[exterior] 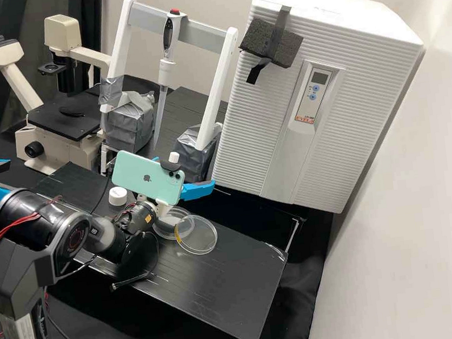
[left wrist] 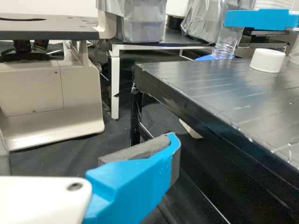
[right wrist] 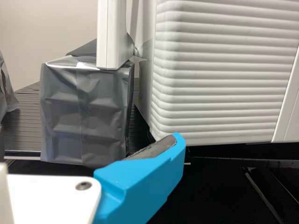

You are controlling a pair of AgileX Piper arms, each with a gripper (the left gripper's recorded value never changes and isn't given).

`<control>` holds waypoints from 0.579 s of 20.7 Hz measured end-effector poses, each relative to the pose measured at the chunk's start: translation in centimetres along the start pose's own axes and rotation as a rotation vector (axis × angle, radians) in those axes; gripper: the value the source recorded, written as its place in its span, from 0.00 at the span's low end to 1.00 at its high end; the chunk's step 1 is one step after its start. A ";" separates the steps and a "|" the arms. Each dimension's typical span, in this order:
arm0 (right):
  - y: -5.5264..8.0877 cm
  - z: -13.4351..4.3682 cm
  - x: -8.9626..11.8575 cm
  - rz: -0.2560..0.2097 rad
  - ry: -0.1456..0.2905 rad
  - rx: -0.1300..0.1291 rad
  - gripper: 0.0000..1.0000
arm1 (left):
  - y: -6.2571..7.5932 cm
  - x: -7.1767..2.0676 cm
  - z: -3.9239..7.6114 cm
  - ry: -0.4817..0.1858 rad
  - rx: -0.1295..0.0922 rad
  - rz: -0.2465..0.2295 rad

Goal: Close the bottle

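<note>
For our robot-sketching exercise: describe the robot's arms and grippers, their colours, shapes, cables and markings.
The right arm is dark grey, boxy links joined by a glossy black cylindrical joint, with red cables looped outside and a white label low down. The left gripper has a white body and bright blue fingers lined with grey pads; the right gripper shares those colours.

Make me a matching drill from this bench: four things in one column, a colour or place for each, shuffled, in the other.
1 cap
2 pipette
3 dishes
4 phone

A mint green
B hangs from the stand
C clear, on the platform
D white, on the platform

Pairs: 1-D, 2-B, 3-C, 4-A
</note>
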 end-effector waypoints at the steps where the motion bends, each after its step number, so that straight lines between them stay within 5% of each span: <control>1: 0.0 0.0 0.0 0.000 0.000 0.000 1.00 | -0.1 -0.02 0.0 0.001 -0.001 -0.002; 7: 0.0 0.0 -0.1 0.000 0.000 0.000 1.00 | -0.3 0.04 -0.1 0.001 -0.006 -0.012; 12: 0.6 -0.7 -2.8 0.009 0.037 0.014 1.00 | -0.4 0.08 -0.1 0.000 -0.008 -0.019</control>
